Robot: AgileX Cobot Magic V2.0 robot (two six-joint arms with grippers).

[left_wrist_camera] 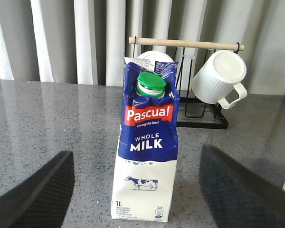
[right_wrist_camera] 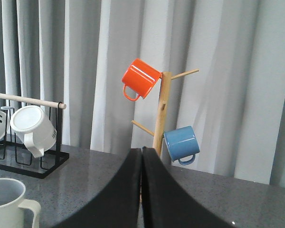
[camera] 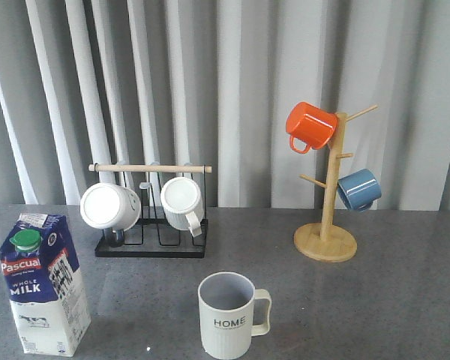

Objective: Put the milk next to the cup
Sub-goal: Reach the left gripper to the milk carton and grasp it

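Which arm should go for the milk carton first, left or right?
Left. The milk stands on the table's left side, and the open left gripper already faces it, fingers either side. The right gripper is shut, pointing at the mug tree.

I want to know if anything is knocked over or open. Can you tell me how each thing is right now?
Milk carton: upright, green cap on.
HOME cup: upright, empty.
Two white mugs: hanging on the black rack.
Orange mug: hanging on the wooden mug tree.
Blue mug: hanging lower on the tree.
Left gripper: open, facing the carton.
Right gripper: shut, holding nothing.
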